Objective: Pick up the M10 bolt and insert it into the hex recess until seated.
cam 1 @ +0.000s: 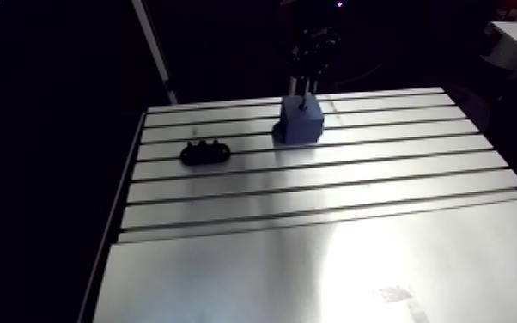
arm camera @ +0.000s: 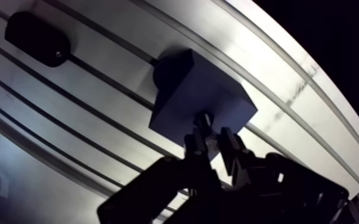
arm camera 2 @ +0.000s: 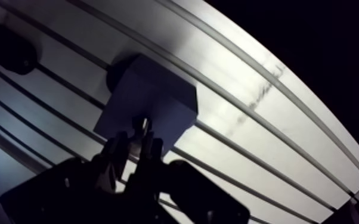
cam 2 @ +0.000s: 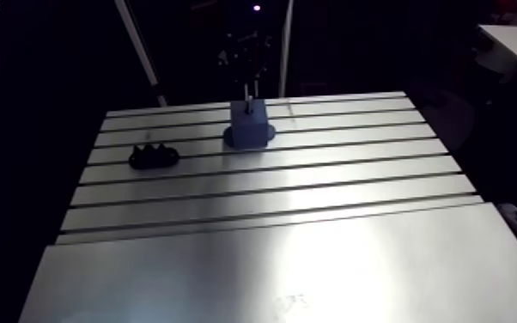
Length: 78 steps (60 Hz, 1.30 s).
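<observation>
My fingers (arm camera: pixel 210 136) stand closest to the wrist lens. They are drawn almost together, and the narrow gap left between them is filled by a slim dark shank, the M10 bolt (arm camera: pixel 203 120), which they pinch. The bolt juts ahead of my fingertips onto the top face of the blue-grey block (arm camera: pixel 188 83), close to the block's edge nearest me. I cannot tell whether its tip sits in the hex recess, because the bolt and my fingers cover that spot. Beyond the block, a few slots of the surface (arm camera: pixel 116 21) run on to its far edge, with darkness past it. A low black piece (arm camera: pixel 37 39) lies off to one side, well apart from the block, with a slot running from one to the other.

In the arm view my fingers hang straight down over the block's top. The block stands on its wider foot near the back edge of the surface. The black piece, with small bumps on top, lies level with it toward the side edge. A broad smooth stretch of surface spreads from the slots toward the camera.
</observation>
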{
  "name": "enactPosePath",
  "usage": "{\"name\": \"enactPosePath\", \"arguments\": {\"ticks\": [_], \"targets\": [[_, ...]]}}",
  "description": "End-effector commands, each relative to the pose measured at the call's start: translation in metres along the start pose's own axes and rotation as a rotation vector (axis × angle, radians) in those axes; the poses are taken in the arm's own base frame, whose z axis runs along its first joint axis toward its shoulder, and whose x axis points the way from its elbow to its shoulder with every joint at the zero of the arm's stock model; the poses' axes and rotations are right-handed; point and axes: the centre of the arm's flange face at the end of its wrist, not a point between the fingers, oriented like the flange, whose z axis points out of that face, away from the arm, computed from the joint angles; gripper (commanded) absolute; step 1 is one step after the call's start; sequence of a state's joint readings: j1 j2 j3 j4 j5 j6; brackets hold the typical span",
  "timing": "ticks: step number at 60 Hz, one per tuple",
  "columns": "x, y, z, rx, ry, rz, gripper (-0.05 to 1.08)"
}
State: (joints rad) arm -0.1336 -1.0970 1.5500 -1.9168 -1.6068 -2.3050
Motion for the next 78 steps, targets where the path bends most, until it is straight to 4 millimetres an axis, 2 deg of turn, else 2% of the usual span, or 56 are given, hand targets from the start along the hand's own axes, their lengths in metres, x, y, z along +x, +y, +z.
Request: {"name": "enactPosePath", "arguments": {"ticks": [1,78], "targets": [[0.0007,-0.0008,0.0007,0.001,-0.001,-0.002,1.07],[0.0014,-0.0016,0.0047,-0.003,0.002,-0.003,1.07]]}}
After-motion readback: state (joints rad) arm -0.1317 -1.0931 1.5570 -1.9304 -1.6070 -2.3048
